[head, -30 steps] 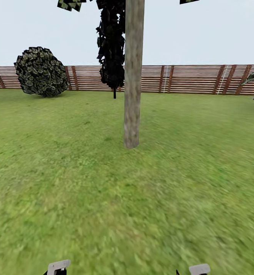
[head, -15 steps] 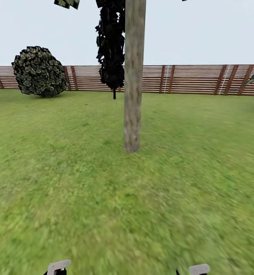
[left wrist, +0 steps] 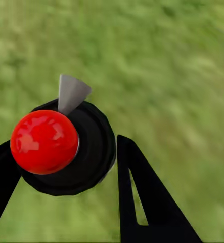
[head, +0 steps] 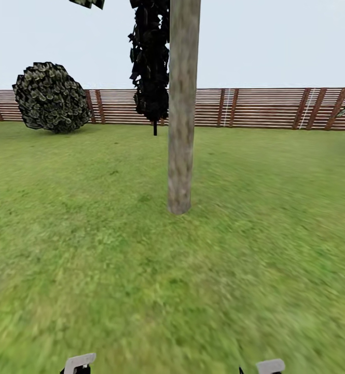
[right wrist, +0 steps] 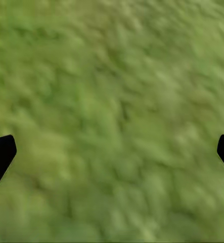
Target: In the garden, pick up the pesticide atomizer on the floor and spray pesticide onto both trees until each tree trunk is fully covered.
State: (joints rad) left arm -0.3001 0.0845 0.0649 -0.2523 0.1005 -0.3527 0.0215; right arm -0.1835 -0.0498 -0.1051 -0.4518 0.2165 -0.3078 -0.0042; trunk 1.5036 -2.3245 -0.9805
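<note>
In the garden, a tree with a bare grey-brown tree trunk rises from the grass straight ahead in the head view; its crown is cut off by the picture's top. In the left wrist view my left gripper is shut on the pesticide atomizer, a black round body with a glossy red ball top and a small grey nozzle, held over the lawn. The right gripper stands open above bare grass, its black fingertips far apart with nothing between them.
A narrow black cypress-like tree stands behind the trunk and a round dark-green bush at the back left. A brown slat fence closes the lawn's far side. Open grass lies between me and the trunk.
The whole head view has shifted: the trunk looks larger and its base sits lower in the picture, so the camera has come closer. Bush and fence slid slightly outward.
</note>
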